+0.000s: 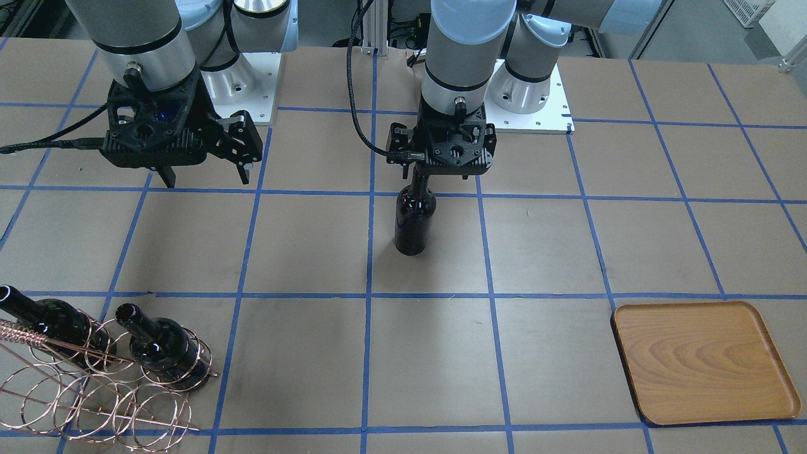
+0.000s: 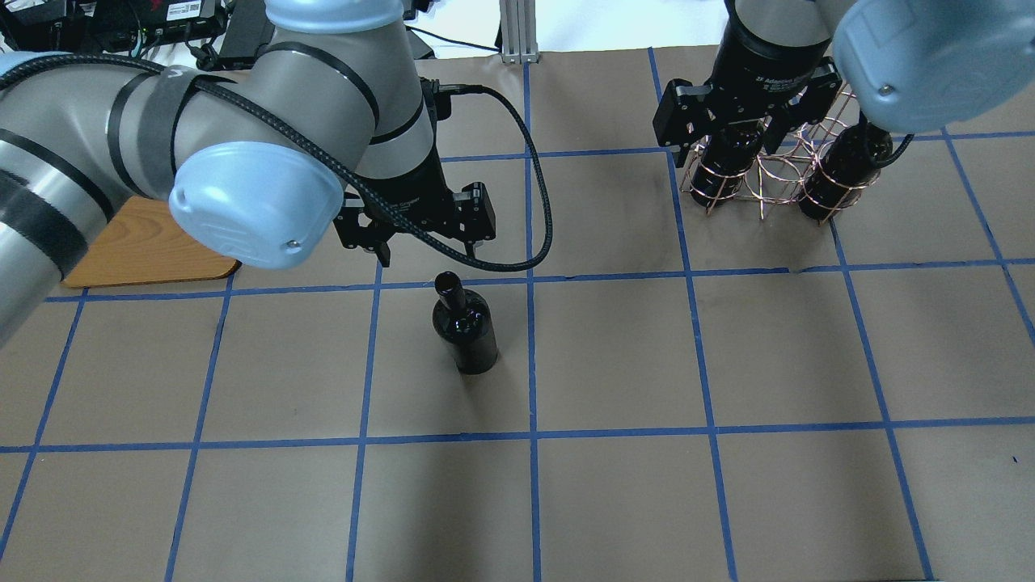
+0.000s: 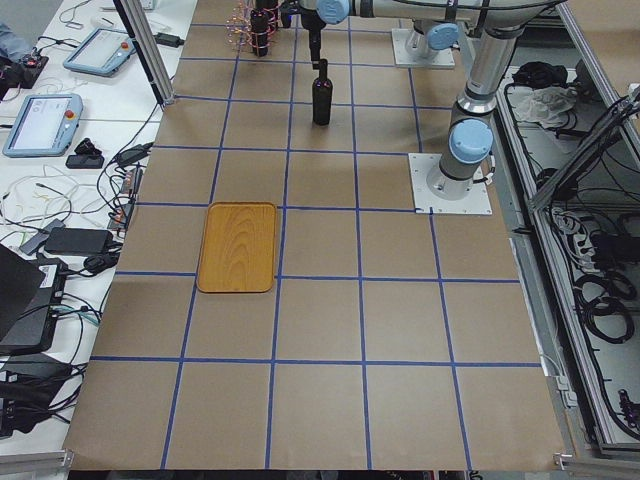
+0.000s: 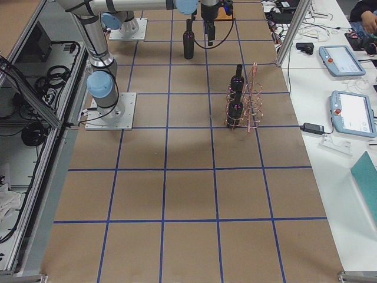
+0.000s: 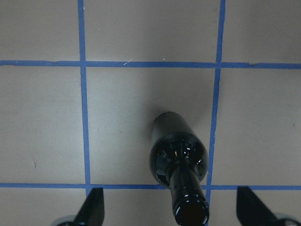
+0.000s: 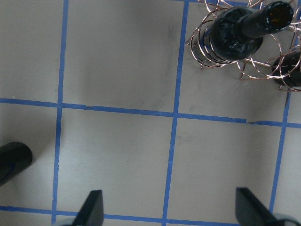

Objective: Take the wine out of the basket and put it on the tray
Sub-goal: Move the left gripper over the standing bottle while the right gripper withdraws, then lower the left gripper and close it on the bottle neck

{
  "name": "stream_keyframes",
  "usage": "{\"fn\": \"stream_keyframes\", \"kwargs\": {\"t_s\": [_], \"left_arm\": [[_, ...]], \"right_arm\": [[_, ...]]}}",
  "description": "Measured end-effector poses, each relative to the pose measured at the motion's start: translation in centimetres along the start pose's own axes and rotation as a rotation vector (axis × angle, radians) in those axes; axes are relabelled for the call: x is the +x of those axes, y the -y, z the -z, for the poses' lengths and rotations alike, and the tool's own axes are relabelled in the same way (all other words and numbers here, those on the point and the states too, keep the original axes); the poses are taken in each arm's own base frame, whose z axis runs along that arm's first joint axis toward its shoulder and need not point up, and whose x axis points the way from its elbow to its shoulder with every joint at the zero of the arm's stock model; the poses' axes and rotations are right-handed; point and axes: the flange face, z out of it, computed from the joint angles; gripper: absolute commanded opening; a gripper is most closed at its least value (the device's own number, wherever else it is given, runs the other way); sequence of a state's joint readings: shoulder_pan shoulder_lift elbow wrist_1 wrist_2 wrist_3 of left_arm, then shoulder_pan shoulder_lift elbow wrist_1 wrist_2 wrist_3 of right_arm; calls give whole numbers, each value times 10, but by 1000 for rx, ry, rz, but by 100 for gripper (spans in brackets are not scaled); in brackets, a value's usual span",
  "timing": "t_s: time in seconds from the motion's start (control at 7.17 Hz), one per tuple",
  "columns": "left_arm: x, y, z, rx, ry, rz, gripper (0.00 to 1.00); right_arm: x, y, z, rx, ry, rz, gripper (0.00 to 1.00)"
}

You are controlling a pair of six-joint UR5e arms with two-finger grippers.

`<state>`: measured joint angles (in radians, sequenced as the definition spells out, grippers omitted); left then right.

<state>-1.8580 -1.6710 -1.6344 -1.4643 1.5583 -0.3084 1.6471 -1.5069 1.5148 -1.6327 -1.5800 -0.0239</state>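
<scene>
A: Overhead exterior showed your wine standing upright on the table, out of the basket, roughly midway between it and the tray.

B: So you were about halfway, I'd judge. Your tray held nothing, and two more bottles sat in the basket's rings.

A: Your left gripper was still above the bottle's mouth, fingers spread wide, no contact that I could see.

B: Your right gripper hung on the basket's side of the table, fingers wide as well, holding nothing. For this bottle you had the grasp, the carry and the set-down on the tray left.
</scene>
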Motion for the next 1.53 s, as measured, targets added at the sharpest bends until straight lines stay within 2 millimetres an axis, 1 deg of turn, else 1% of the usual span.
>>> {"fn": "stream_keyframes", "kwargs": {"t_s": [0.28,0.56,0.7,0.84,1.12,1.53], "left_arm": [[2,2,-19,-23,7,-2,100],[4,4,-32,-43,8,-3,100],[5,4,-39,-56,7,-5,97],[6,4,-45,-68,9,-7,85],[7,2,-49,-77,1,-8,79],[9,2,-49,-81,-14,-11,78]], "right_arm": [[-2,-3,-1,-9,29,-4,100],[-5,-7,-1,-29,62,-16,100],[-4,-10,0,-39,63,-18,100],[-4,-12,1,-44,63,-19,100],[-4,-13,2,-46,61,-20,100],[-5,-13,1,-45,61,-16,100]]}}
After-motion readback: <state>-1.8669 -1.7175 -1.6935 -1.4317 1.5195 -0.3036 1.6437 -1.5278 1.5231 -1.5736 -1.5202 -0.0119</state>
